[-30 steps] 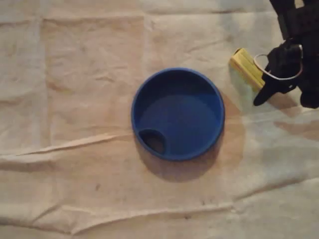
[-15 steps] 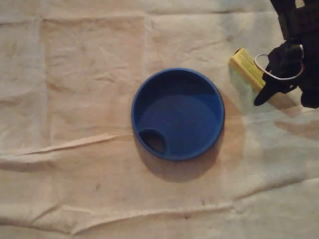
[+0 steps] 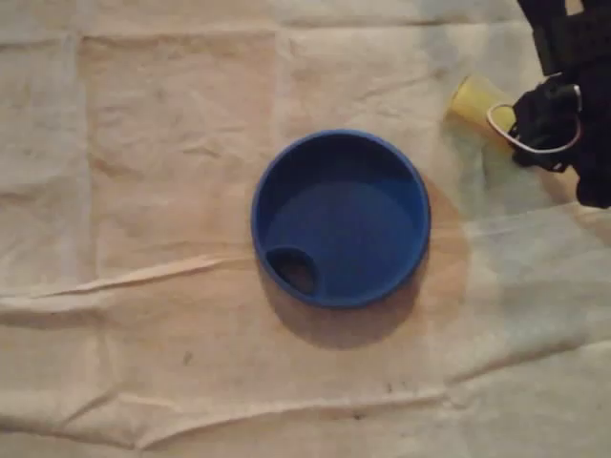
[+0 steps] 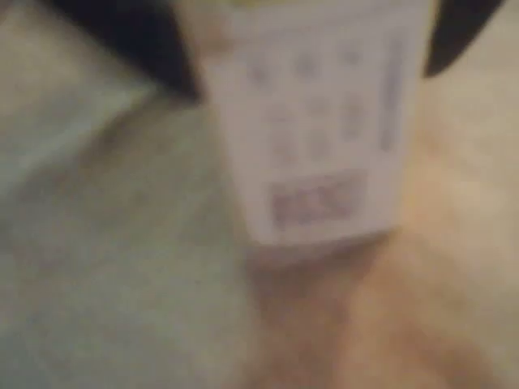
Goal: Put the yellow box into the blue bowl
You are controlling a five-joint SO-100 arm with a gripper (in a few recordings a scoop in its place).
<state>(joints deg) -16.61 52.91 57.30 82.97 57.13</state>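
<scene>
In the overhead view the blue bowl (image 3: 341, 218) sits empty in the middle of the cloth, with a dark oval recess at its lower left. The yellow box (image 3: 474, 98) lies up and to the right of it, blurred, its right end under my black gripper (image 3: 523, 134). The wrist view is blurred: the box (image 4: 320, 121) shows a white printed face with a code patch, held between the two dark fingers (image 4: 138, 40) at the top edge. The jaws stand closed on its sides, so my gripper (image 4: 300, 36) is shut on the box.
A creased beige cloth (image 3: 172, 191) covers the whole table, with raised folds along the lower part. The black arm (image 3: 582, 57) fills the top right corner. A white wire loop (image 3: 506, 129) hangs at the gripper.
The finger that stuck out below the box has swung in and the jaws have closed on the box. The box has shifted slightly up and now looks blurred. The bowl has not moved.
</scene>
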